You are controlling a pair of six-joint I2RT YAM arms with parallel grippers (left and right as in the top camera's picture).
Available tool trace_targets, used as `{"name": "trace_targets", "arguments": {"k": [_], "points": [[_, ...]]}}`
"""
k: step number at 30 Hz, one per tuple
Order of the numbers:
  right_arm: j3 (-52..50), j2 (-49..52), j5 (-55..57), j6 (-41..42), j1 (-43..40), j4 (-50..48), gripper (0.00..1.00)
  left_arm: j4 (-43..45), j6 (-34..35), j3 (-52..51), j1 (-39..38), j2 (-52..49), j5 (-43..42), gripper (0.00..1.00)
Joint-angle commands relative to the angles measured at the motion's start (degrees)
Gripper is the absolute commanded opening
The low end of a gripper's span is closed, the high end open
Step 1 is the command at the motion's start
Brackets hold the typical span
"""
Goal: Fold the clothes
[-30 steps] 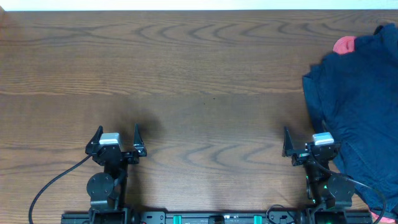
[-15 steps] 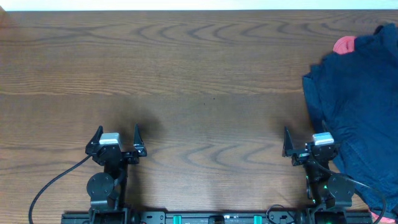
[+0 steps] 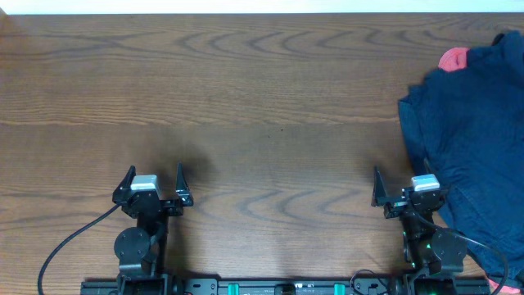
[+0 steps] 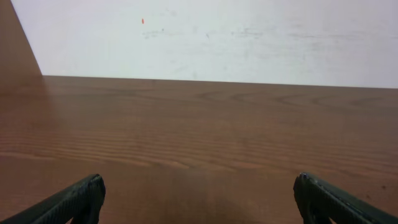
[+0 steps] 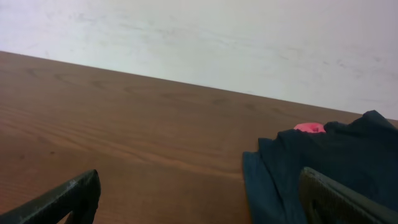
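Observation:
The clothes [image 3: 471,131] lie in a crumpled dark navy heap at the table's right edge, with a pink-red piece [image 3: 453,59] poking out at the far end. In the right wrist view the navy heap [image 5: 292,168] reaches in front of the right finger [image 5: 329,199], and the pink piece [image 5: 309,127] shows behind it. My right gripper [image 3: 403,174] stands open near the front edge, its right side beside the heap's near-left edge, with nothing between its fingers [image 5: 200,186]. My left gripper [image 3: 155,170] stands open at the front left over bare wood, far from the clothes, and holds nothing [image 4: 199,186].
The wooden table [image 3: 262,106] runs back to a white wall [image 4: 205,37]. Both arm bases and a black cable [image 3: 70,246] sit along the front edge. A small pink scrap [image 3: 495,283] shows at the front right corner.

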State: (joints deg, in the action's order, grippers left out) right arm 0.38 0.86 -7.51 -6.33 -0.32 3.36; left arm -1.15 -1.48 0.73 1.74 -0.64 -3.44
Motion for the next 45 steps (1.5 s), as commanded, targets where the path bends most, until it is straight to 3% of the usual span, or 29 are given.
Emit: {"name": "trace_targets", "arguments": {"k": [1, 27, 34, 40, 45], "points": [[-0.1, -0.2, -0.4, -0.4, -0.4, 0.2, 0.99, -2.6, 0.3, -0.5, 0.2, 0.0, 0.0, 0.98], [-0.1, -0.2, -0.5, -0.4, -0.4, 0.1, 0.99, -2.6, 0.3, -0.5, 0.2, 0.0, 0.0, 0.98], [0.1, -0.2, -0.4, 8.2, -0.4, 0.2, 0.99, -3.1, 4.6, -0.1, 0.2, -0.1, -0.6, 0.98], [4.3, 1.3, 4.1, 8.2, -0.4, 2.9, 0.99, -8.5, 6.5, 6.0, 0.2, -3.9, -0.6, 0.98], [12.0, 9.6, 7.5, 8.2, -0.4, 7.0, 0.99, -13.1, 6.5, 15.7, 0.2, -14.2, -1.6, 0.98]]}}
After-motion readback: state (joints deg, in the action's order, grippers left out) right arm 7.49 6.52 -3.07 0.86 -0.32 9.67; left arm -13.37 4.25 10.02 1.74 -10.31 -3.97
